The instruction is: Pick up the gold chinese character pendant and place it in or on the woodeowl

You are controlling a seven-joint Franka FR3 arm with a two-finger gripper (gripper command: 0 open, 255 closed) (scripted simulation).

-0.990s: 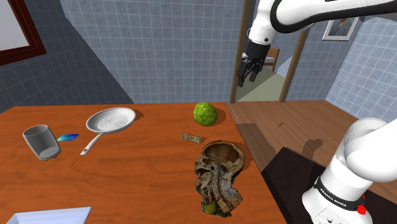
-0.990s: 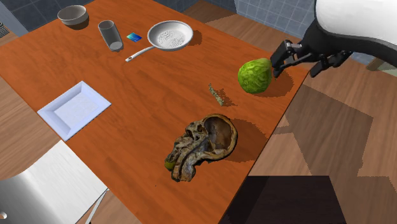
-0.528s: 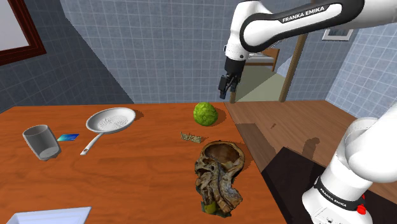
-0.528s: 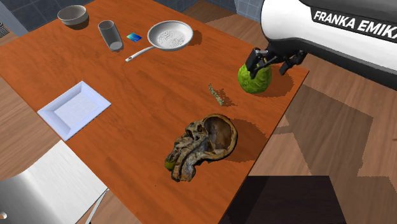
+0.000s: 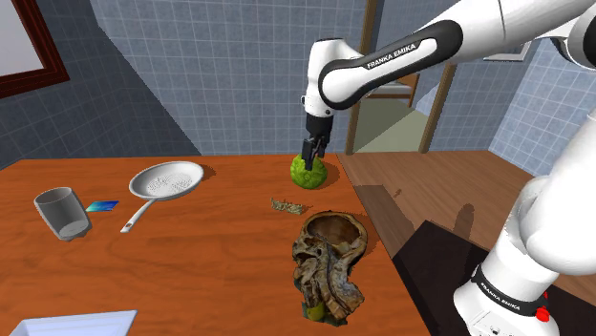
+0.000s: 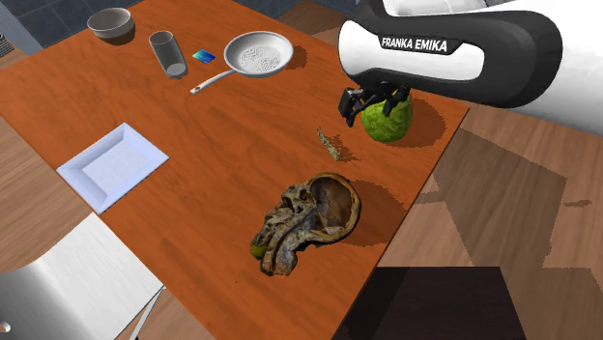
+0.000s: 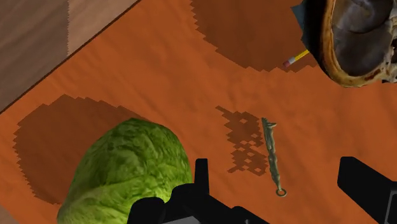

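The gold pendant [image 5: 288, 205] [image 6: 334, 145] stands on its edge on the orange-brown table, a thin strip with a ring at one end. In the wrist view the pendant [image 7: 273, 158] lies between and beyond my fingers, untouched. The owl [image 5: 329, 258] [image 6: 307, 222] [image 7: 356, 44], a brown carved hollow shape, lies on the table a little past the pendant, toward the stand. My gripper [image 5: 309, 162] [image 6: 367, 104] [image 7: 277, 175] hangs open above the table, just over a green lumpy ball [image 5: 317, 176] [image 6: 388, 121] [image 7: 127, 172] and short of the pendant.
A grey frying pan [image 5: 167, 179] [image 6: 258, 53], a grey cup [image 5: 62, 212] [image 6: 167, 53] and a blue card [image 5: 101, 205] [image 6: 203, 56] sit farther off. A white tray [image 6: 113, 164] and a bowl [image 6: 110, 21] stand beyond. A pencil [image 7: 296, 58] lies beside the owl. The table edge runs close behind the ball.
The arm has swung toward the shoulder view's left and come down, from in front of the doorway to just above the green ball. Nothing on the table has moved.
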